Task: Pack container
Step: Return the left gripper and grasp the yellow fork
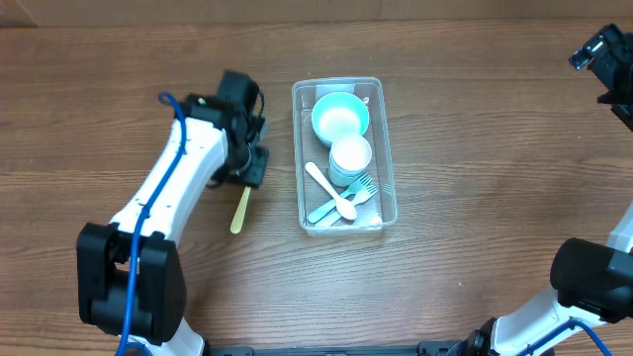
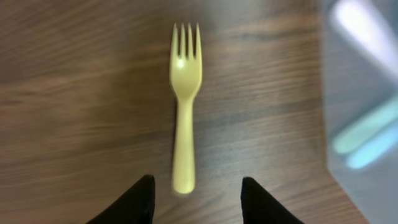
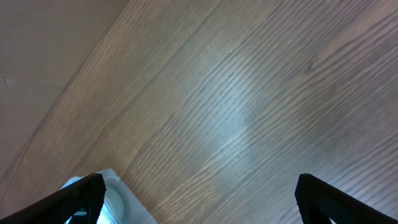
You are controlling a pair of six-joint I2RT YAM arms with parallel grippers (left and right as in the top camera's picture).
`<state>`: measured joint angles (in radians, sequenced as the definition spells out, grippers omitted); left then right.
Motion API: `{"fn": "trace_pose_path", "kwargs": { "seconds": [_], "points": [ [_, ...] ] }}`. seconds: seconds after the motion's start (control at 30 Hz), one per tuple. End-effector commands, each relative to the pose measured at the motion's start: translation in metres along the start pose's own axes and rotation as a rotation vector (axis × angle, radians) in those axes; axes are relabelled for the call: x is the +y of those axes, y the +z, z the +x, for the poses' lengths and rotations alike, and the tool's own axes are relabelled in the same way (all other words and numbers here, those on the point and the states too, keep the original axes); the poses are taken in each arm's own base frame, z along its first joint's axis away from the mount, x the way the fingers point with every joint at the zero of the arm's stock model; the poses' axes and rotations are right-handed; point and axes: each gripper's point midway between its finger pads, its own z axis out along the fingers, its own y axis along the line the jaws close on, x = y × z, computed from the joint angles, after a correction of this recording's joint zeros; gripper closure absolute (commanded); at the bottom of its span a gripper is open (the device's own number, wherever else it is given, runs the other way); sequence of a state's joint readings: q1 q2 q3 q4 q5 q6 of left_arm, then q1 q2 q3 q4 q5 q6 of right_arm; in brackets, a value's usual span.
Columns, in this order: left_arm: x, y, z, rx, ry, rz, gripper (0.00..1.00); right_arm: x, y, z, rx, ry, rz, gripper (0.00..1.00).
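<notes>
The clear rectangular container (image 1: pixel 388 188) stands mid-table holding a blue bowl (image 1: pixel 340 116), a white bowl (image 1: pixel 350 155), a white spoon (image 1: pixel 329 189) and pale blue forks (image 1: pixel 362 188). A yellow fork (image 1: pixel 240 210) lies on the table left of it; in the left wrist view the yellow fork (image 2: pixel 185 106) lies flat, tines away. My left gripper (image 2: pixel 196 190) is open well above the fork. My right gripper (image 3: pixel 199 193) is open and empty, high at the far right (image 1: pixel 601 49). The container's corner shows in the right wrist view (image 3: pixel 127 202).
The wooden table (image 1: pixel 475 119) carries nothing else in view. The container's blurred edge shows at the right of the left wrist view (image 2: pixel 367 112).
</notes>
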<state>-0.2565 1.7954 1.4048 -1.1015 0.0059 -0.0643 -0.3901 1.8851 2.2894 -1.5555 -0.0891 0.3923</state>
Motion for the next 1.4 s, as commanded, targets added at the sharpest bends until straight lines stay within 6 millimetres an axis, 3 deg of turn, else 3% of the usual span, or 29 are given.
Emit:
{"fn": "trace_pose_path", "kwargs": {
  "seconds": [0.0, 0.27, 0.5, 0.63, 0.73, 0.97, 1.13, 1.27, 1.37],
  "points": [
    [-0.008, 0.038, 0.022, 0.031, -0.112, 0.037, 0.54, 0.001, -0.007, -0.002, -0.023, 0.002, -0.006, 0.00],
    [0.003, 0.088, 0.036, -0.020, -0.130, -0.015, 0.52, 0.001, -0.007, -0.002, -0.023, 0.001, -0.006, 0.00],
    [0.009, 0.087, 0.024, -0.072, -0.129, -0.048, 0.50, 0.001, -0.007, -0.002, -0.023, 0.001, -0.006, 0.00],
    [0.013, 0.085, 0.001, -0.166, -0.110, -0.070, 0.44, 0.001, -0.007, -0.002, -0.023, 0.001, -0.006, 0.00],
    [0.010, 0.085, -0.002, -0.178, -0.110, -0.055, 0.69, 0.001, -0.007, -0.002, -0.023, 0.001, -0.006, 0.00],
    [0.001, 0.087, 0.008, -0.133, -0.073, -0.002, 0.76, 0.001, -0.007, -0.002, -0.023, 0.001, -0.006, 0.00],
    [-0.006, 0.086, 0.011, -0.118, -0.009, 0.034, 0.96, 0.001, -0.007, -0.002, -0.023, 0.001, -0.006, 0.00],
    [0.006, 0.062, 0.001, -0.114, 0.024, -0.046, 0.96, 0.001, -0.007, -0.002, -0.023, 0.001, -0.006, 0.00],
    [0.007, -0.011, -0.031, -0.169, 0.055, -0.074, 0.96, 0.001, -0.007, -0.002, -0.023, 0.001, -0.006, 0.00]
  ]
}}
